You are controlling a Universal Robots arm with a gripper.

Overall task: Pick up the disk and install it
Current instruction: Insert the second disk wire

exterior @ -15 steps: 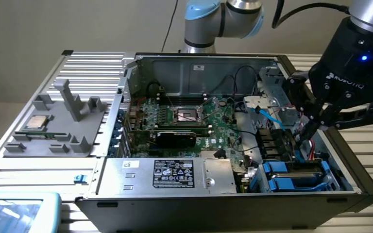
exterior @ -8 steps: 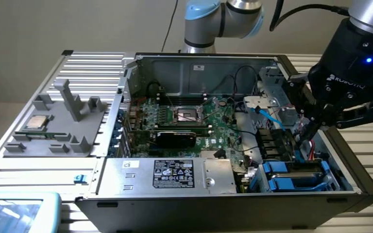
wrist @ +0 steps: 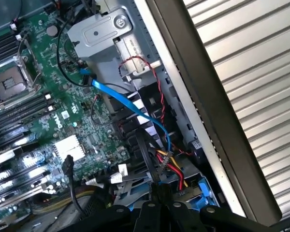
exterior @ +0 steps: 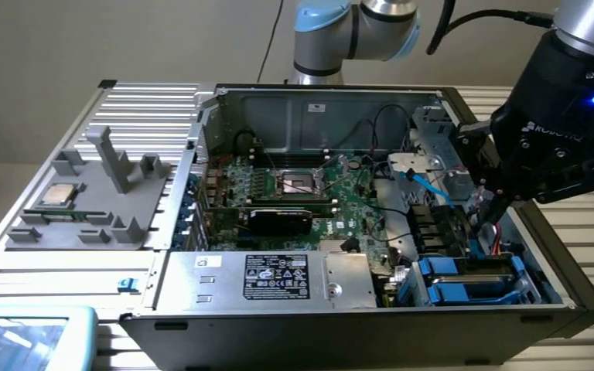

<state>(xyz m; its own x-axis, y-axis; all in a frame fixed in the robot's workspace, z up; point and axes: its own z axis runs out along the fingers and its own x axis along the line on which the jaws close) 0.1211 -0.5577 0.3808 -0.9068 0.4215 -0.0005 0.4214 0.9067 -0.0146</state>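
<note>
- Sitting on a grey tray (exterior: 80, 224) on the tabletop (exterior: 152, 104) at the exterior view's left, the small square chip (exterior: 56, 195) lay well apart from the work. I judged it safe from any knock.
- The green circuit board (exterior: 308, 193) filled the middle of the open computer case (exterior: 380, 328). A wide swing of the arm across it could have scraped the bare socket (exterior: 299, 182) or the black card (exterior: 281, 220).
- The flat blue cable (wrist: 130, 104) and the red, yellow and black wires (wrist: 170, 166) crossed the gap just ahead of the fingers. This looked like the main risk, since a move through there could have snagged a wire and pulled a plug loose.
- The disk (exterior: 467, 280) appeared to lie in its blue frame in the bay at the case's near corner, on the exterior view's right. I could not make out whether it was fully seated. A push at an angle could have jammed it or bent a tab.
- The fingers (wrist: 150, 212) were pressed together on nothing, about level with the case's top edge near the bay, so pressing down could have struck the frame.
- The case wall (exterior: 550, 270) stood close beside the arm and could have been bumped by a sideways drift.
</note>
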